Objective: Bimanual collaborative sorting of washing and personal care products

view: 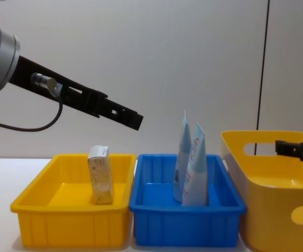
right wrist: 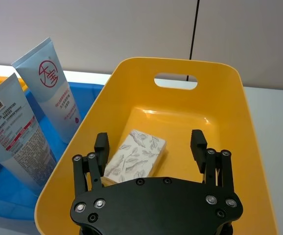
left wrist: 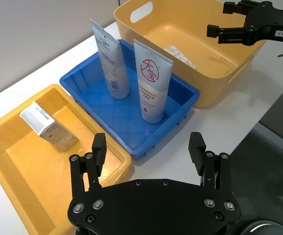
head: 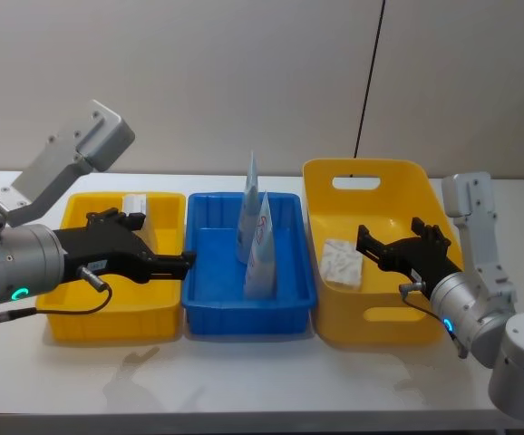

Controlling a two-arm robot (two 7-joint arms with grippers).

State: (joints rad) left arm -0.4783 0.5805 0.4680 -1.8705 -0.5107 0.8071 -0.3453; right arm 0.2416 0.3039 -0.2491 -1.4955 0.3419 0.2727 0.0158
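Observation:
Two pale-blue squeeze tubes with red print, one behind [head: 249,213] and one in front [head: 261,249], stand upright in the blue bin [head: 248,308]. A beige carton [head: 135,205] stands at the back of the low yellow bin [head: 108,322]. A white-grey patterned carton [right wrist: 136,156] lies on the floor of the tall yellow bin [head: 371,317]. My left gripper [left wrist: 148,144] hovers open and empty over the low yellow bin's right side, beside the blue bin. Above the tall bin's near side, my right gripper [right wrist: 149,142] is open, with the patterned carton below it.
The three bins sit side by side on a white table [head: 244,381], with bare table in front of them. A dark seam [head: 371,72] runs down the wall behind the tall yellow bin. The tall bin has handle cut-outs [head: 355,183] in its walls.

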